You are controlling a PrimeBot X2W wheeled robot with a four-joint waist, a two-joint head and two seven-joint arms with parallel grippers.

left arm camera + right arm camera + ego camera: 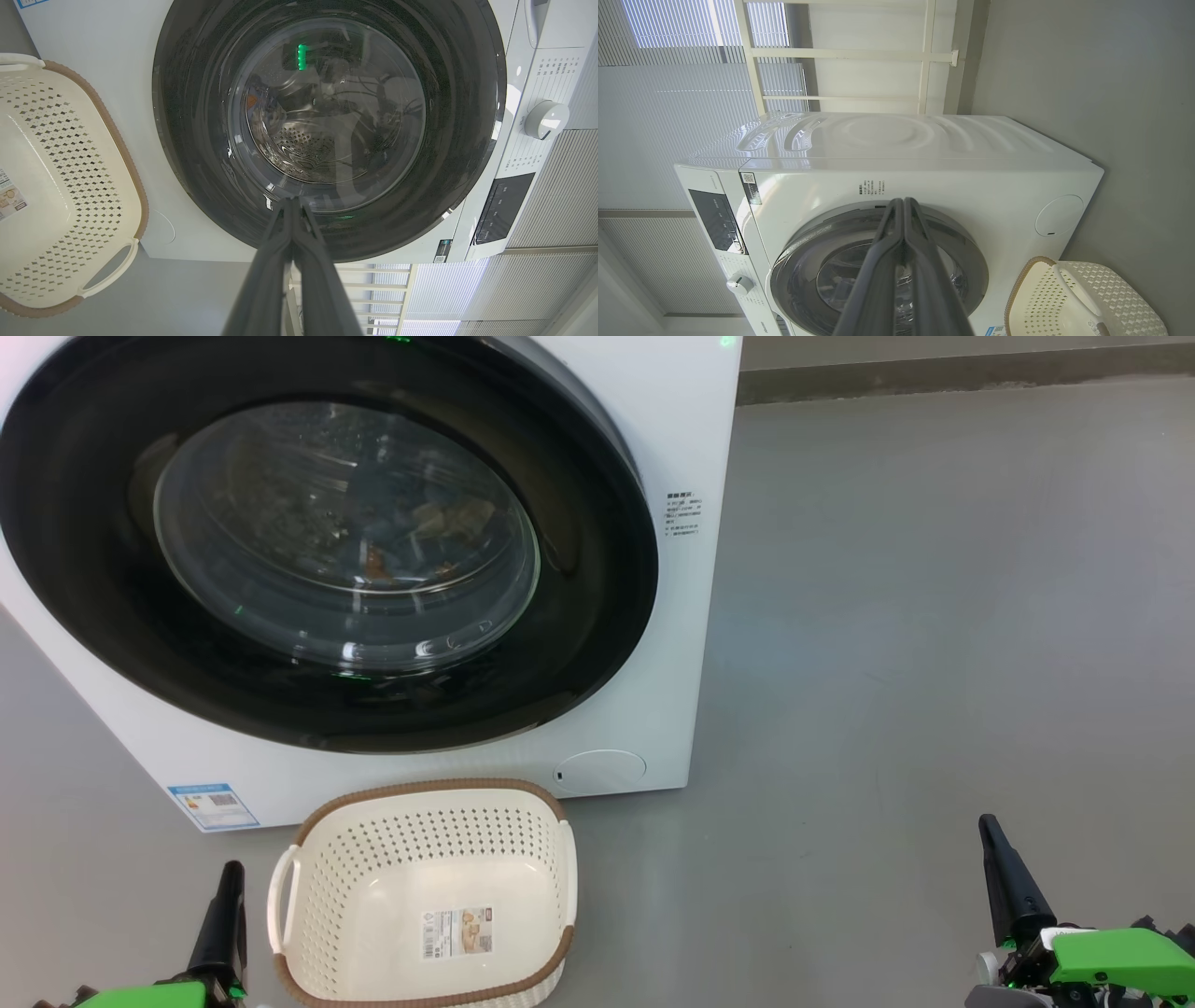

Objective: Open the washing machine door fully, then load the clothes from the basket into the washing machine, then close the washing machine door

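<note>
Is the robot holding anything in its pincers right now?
No, nothing. The left pincer and the right pincer are both shut and empty, not touching the basket.

Head view close, steeply down on washing machine door (327, 551) and basket (347, 887); 2 sideways wrist views on both too.

Seemingly closed: washing machine door (803, 261); right tool (903, 202) pinched together; basket (1111, 298) alongside.

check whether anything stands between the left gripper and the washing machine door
Nothing visible does. In the left wrist view the left gripper, fingers shut, points straight at the closed washing machine door across open air; the empty basket sits off to one side.
</note>
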